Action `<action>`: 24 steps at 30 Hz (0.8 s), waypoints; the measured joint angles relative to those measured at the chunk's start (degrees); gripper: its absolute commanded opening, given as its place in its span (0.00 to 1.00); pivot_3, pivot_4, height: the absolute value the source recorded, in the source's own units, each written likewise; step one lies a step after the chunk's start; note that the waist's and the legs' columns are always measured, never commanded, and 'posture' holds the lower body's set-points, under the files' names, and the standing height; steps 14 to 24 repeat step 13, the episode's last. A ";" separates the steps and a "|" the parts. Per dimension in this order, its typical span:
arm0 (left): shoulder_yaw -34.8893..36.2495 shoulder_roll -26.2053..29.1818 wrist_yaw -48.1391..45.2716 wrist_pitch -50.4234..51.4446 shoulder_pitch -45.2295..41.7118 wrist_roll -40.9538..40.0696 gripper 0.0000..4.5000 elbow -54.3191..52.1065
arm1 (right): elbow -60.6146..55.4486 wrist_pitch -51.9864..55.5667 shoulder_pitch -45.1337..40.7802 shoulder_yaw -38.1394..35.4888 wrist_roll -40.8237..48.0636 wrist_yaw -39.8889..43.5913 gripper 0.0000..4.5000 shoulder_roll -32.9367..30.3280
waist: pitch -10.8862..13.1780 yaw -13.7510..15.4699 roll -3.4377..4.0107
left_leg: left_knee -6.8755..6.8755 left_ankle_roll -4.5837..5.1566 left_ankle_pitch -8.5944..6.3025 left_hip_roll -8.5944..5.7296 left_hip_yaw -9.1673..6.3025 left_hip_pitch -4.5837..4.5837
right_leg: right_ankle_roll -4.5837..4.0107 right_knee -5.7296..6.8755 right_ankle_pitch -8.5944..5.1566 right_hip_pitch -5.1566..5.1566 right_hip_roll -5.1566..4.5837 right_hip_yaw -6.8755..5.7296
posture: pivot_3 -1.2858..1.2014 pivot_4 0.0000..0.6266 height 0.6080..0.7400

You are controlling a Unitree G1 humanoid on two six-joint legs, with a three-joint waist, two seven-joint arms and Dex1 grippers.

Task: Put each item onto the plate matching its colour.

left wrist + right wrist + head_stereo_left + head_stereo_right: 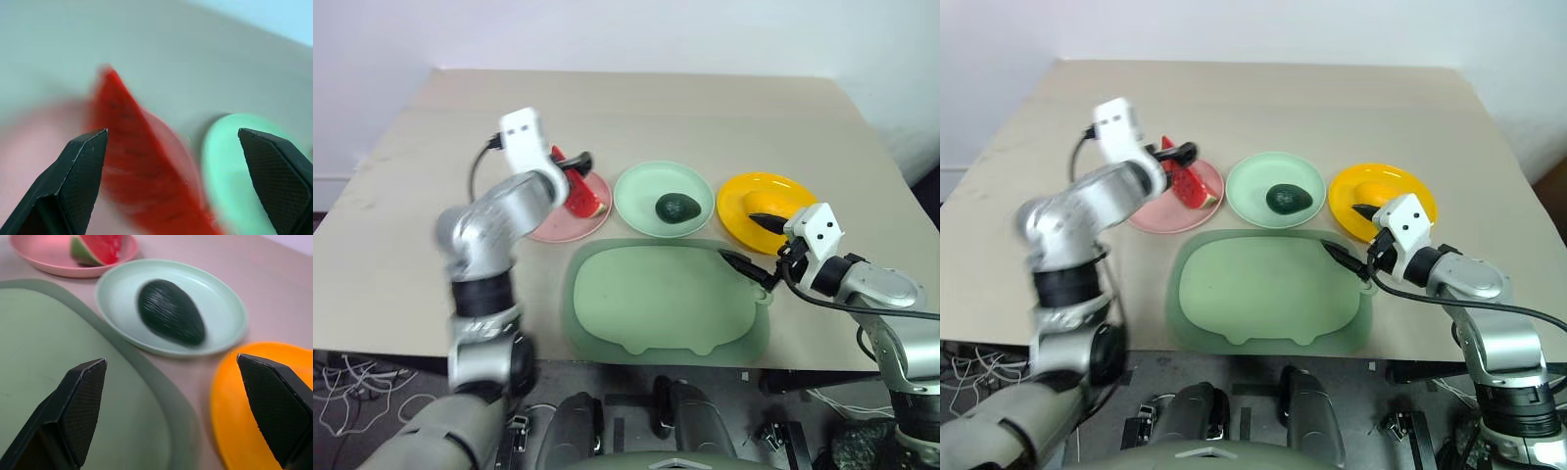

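The red watermelon slice point(585, 198) lies on the pink plate point(548, 227). My left gripper point(572, 164) hovers just above the slice, open, with nothing between its fingers point(83, 166). The dark green avocado point(677, 207) rests in the mint green plate point(636, 196). On the yellow plate point(744, 196) an orange-yellow lump, the yellow fruit point(775, 202), sits partly behind one finger of my right gripper. My right gripper point(756, 243) is open and empty, low over the near edge of the yellow plate, beside the mat.
A large pale green pig-shaped mat point(656, 299) lies in front of the three plates, close to the table's near edge point(607, 360). The beige tabletop point(636, 108) stretches bare behind the plates. Cables lie on the floor at the lower left.
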 measured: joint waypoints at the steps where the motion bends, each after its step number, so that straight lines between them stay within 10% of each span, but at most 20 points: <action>1: -0.08 3.19 -3.40 -1.55 3.02 0.48 0.99 -2.25 | 1.12 -0.04 0.03 -0.29 0.02 0.44 1.00 -0.27 | 0.00 0.07 0.00 | 0.01 0.00 0.00 -0.01 0.00 -0.01 | 0.00 0.01 0.00 0.00 -0.01 0.00 | 0.52 0.24 1.00; 11: 2.37 20.63 -37.37 -27.81 44.50 9.51 0.99 -13.78 | 5.47 -1.21 2.81 -3.44 0.50 3.34 1.00 -1.65 | -0.02 1.65 0.02 | 0.12 0.59 -0.34 0.05 0.03 -0.14 | -0.21 -0.16 -0.14 -0.02 -0.21 -0.01 | 0.52 0.24 1.00; 24: 4.14 18.27 -39.77 -30.29 47.68 8.56 0.99 -14.85 | 5.73 -1.26 2.83 -3.61 0.46 3.41 1.00 -1.91 | -0.02 1.71 0.01 | 0.15 0.60 -0.34 0.06 0.03 -0.15 | -0.21 -0.17 -0.14 -0.02 -0.20 -0.01 | 0.52 0.24 1.00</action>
